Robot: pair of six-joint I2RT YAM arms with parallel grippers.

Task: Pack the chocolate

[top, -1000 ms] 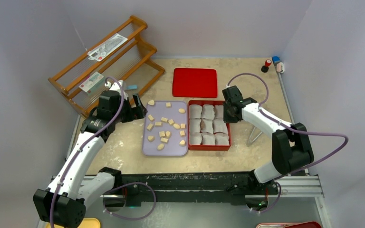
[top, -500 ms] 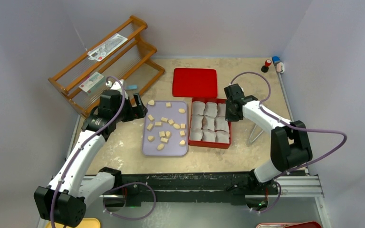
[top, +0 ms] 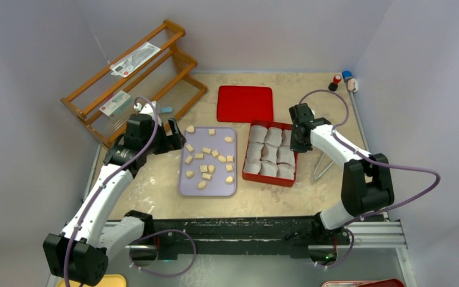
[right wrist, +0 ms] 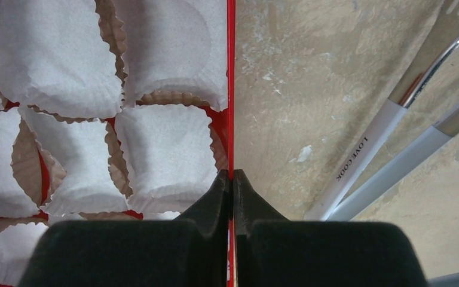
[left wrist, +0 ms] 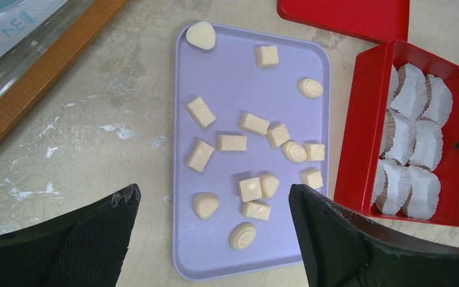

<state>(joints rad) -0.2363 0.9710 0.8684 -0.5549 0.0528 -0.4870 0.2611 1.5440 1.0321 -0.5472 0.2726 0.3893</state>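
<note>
Landmark: tray.

- Table (top: pixel 155 179): worn beige top. The tray (top: pixel 218 190), lilac, lies at its middle, long side running away from you.
- Rack (top: pixel 132 78): wooden, far-left of the tray, out of play. There are printed cards on its shelves, and the print is too small to read.
- Box (top: pixel 267 182): red, just right of the tray, apart from it and skewed to it.
- Lid (top: pixel 245 103): flat, red, beyond the tray's far-right corner. It is off, so the box is open for filling.
- Tongs (right wrist: pixel 364 161): on the table well right of the tray, past the box. The handle reads "LOVE COOK" as best you can make out.
- Right claw (right wrist: pixel 232 179): fingers (right wrist: pixel 218 197) pinched together on the box's right wall, the side away from the tray. Judgement: you hold the wall to drag the box right, away from the tray, not to pick anything up.
- Left claw (left wrist: pixel 215 227): spread wide, nothing in it, hanging over the tray's left edge. Judgement: it is staged there for a first pick.
- Cups (top: pixel 269 152): white crinkled paper, packed in rows inside the box, each one a seat for a piece. None is filled that you can see.
- Chocolate (left wrist: pixel 232 142): about sixteen pale pieces, both blocks and swirled lumps, all loose on the tray. They are spread across it, and one rounded piece sits at its far-left corner. No marks are legible on them.

Packing has not begun.
</note>
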